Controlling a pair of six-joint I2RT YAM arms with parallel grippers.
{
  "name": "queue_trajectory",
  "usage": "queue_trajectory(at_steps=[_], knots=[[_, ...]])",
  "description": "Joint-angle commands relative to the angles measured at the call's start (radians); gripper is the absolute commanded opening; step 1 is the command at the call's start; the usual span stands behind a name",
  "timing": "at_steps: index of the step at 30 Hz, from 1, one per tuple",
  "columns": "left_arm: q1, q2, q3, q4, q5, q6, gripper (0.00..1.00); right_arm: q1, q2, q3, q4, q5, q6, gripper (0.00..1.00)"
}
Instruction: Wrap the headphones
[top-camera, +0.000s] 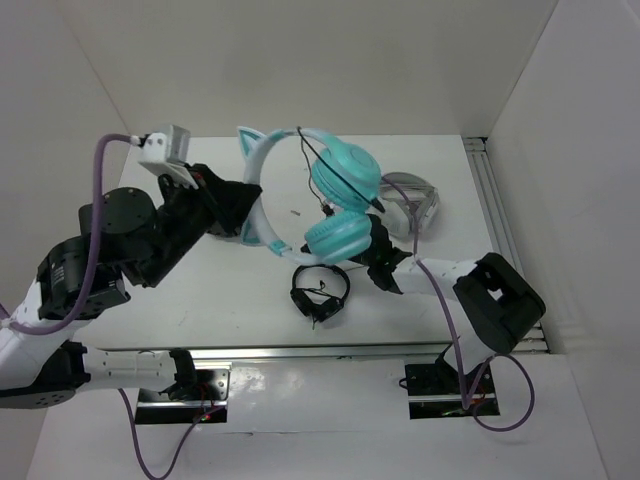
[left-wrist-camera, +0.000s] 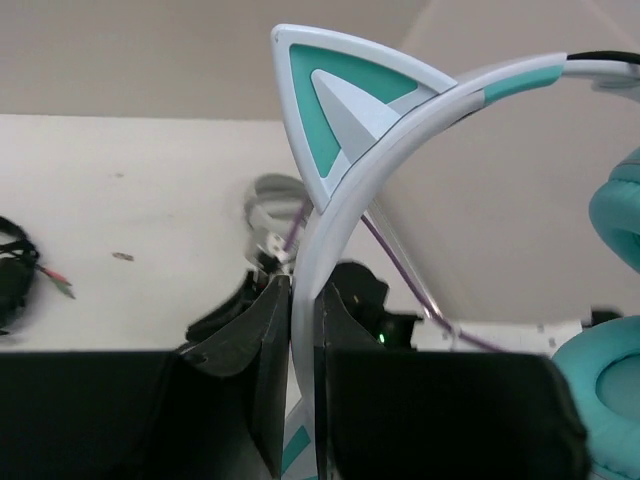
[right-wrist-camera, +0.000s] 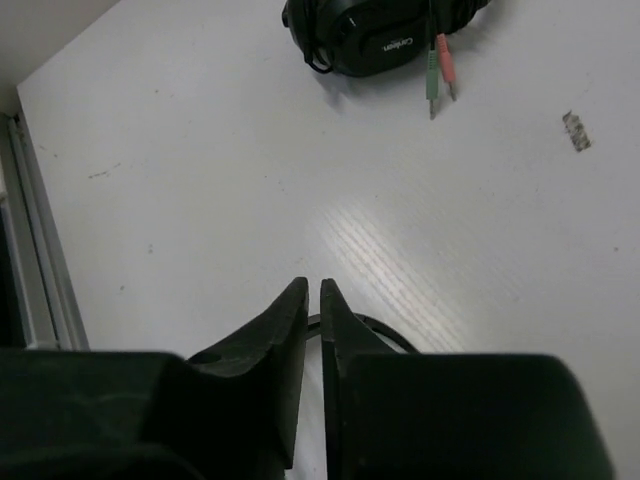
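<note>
- The left tool was clamped shut on the pale mint headband, its dark flat fingers pressing either face of the band just below one cat ear.
- The teal headphones lay between the two arms, apparently raised off the white counter. In the top view the headband's arc ran far-to-near on the left, and the two ear cups bunched together on the right.
- The right tool sat well below the nearer ear cup, reaching under it.
- In the wrist view the right tool's jaws stood nearly together with only a narrow slit. The thin black cable crossed just behind the tips and curved off to the right. I could not tell whether it was pinched or merely lying there.
- My judgement: the next winding move hinges on that cable sitting at the right tool's tips while the left arm anchors the band.
- The headband looked like hard, glossy plastic, the cups soft and padded, and the cable limp and likely to slip.
- The small black headphones, with green and pink plugs, lay near the right tool, and the grey-white headphones lay beyond it.
</note>
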Motion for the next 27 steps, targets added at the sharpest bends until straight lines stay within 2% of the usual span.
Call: queue_trajectory(at_steps=[1,2,5,8,11,12,13,15,16,18,23,25,27], knots=[[0.0,0.01,0.067,0.089,-0.286,-0.096,0.0,-0.012,-0.04,-0.038,0.1,0.034,0.009,0.14],[0.0,0.02,0.08,0.089,-0.322,-0.085,0.0,-0.012,-0.054,-0.049,0.082,0.061,-0.002,0.0],[0.0,0.062,0.116,0.124,-0.491,-0.056,0.0,0.013,-0.143,-0.078,0.021,0.147,-0.025,0.0],[0.0,0.112,0.125,0.271,-0.652,0.078,0.0,0.063,-0.232,-0.078,-0.079,0.238,-0.046,0.0],[0.009,0.151,0.023,0.82,-0.799,0.499,0.0,0.14,-0.29,-0.037,-0.212,0.345,-0.055,0.0],[0.047,0.171,-0.017,1.056,-0.821,0.865,0.0,0.187,-0.304,-0.026,-0.246,0.411,-0.056,0.0],[0.071,0.2,-0.04,1.399,-0.836,1.015,0.0,0.212,-0.318,-0.017,-0.277,0.437,-0.056,0.0],[0.136,0.306,0.016,1.456,-0.879,1.189,0.0,0.294,-0.356,0.005,-0.363,0.524,-0.056,0.0],[0.147,0.329,0.036,1.498,-0.879,1.217,0.0,0.325,-0.382,0.02,-0.388,0.558,-0.056,0.0],[0.159,0.342,-0.005,1.622,-0.879,1.343,0.0,0.385,-0.405,0.044,-0.45,0.681,-0.056,0.0],[0.216,0.391,-0.106,1.641,-0.879,1.375,0.0,0.523,-0.439,0.142,-0.575,0.844,-0.088,0.0],[0.225,0.403,-0.139,1.757,-0.879,1.477,0.0,0.551,-0.439,0.166,-0.616,0.916,-0.114,0.0],[0.225,0.424,-0.177,1.799,-0.861,1.527,0.0,0.562,-0.439,0.187,-0.648,0.944,-0.124,0.0]])
